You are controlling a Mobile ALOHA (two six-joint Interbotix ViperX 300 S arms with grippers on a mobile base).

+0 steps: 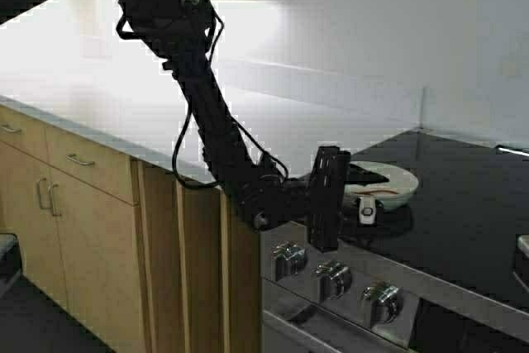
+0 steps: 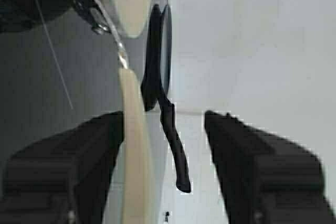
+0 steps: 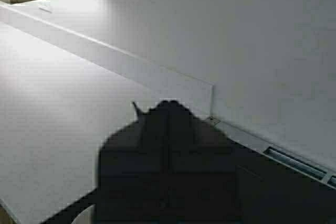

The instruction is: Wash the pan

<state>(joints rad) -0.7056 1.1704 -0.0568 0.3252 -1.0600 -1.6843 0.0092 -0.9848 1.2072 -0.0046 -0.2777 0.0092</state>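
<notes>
Sitting on stovetop [image 1: 463,204]: cream pan [image 1: 395,184], reddish smear inside.

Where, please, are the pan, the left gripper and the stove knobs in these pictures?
pan [image 1: 397,181]: high view, on its cream rim.
left gripper [image 2: 164,124]: left wrist view, midway between fingertips.
stove knobs [image 1: 332,277]: high view, on the middle knob.

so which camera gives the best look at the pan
The high view: the whole pan sits on the black cooktop, smear visible, left gripper at its handle. The left wrist view shows only its handle and rim edge-on. The right wrist view shows only a sliver of its rim.
</notes>
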